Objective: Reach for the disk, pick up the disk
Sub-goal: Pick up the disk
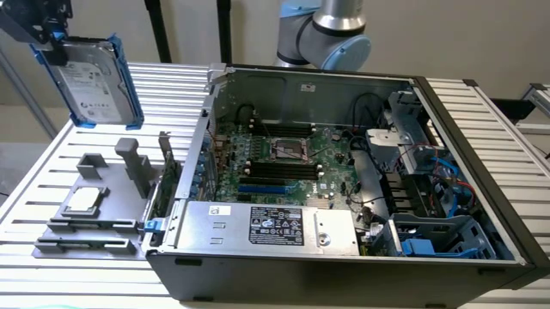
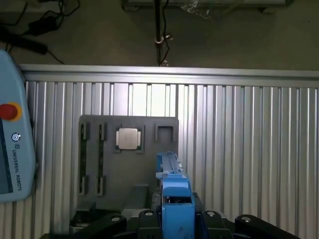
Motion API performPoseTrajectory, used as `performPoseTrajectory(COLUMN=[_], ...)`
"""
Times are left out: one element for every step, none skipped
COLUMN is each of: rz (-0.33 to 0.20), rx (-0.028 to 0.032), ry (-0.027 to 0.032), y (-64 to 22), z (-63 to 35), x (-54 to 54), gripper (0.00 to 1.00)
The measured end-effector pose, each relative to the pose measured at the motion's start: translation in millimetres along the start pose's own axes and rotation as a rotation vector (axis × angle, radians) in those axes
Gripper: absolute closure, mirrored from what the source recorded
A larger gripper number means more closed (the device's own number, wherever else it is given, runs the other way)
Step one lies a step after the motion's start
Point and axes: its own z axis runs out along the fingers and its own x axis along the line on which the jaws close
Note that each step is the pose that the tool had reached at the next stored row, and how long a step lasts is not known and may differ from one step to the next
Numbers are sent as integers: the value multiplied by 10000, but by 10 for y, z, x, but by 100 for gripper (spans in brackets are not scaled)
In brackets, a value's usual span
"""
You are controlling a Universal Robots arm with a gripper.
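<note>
Disk [image 1: 96, 84] w/ white label tight in gripper [image 1: 50, 40] jaws — "UNIVERSAL ROBOTS" on pendant [image 2: 15, 149]

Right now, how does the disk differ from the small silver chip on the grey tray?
The disk hangs roughly upright above the table, clamped in the gripper; the chip lies flat in the grey tray. The disk is larger, rectangular, blue-framed and labelled; the chip is small, square and bare. Both are silver.

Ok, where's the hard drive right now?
At the exterior view's upper left, the disk hangs in the gripper, above the grey fixture tray with the silver chip, left of the open computer case.
</note>
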Motion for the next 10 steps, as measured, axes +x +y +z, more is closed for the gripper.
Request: performPoseTrajectory(rz=[-10, -18, -25, -29, -32, -34, -35, -35, -36, -35], rx=[0, 0, -1, 0, 0, -2, -1, -2, -3, -2], ry=[-13, -26, -38, -52, -68, -81, -94, -107, -122, -137], y=[-35, -69, -106, -142, -188, -232, -275, -319, -367, -411], z=[-48, -94, -141, -184, -233, -279, -321, -363, -404, -440], x=[4, 7, 11, 14, 18, 22, 27, 32, 38, 44], gripper=[67, 67, 67, 67, 67, 67, 67, 67, 67, 67])
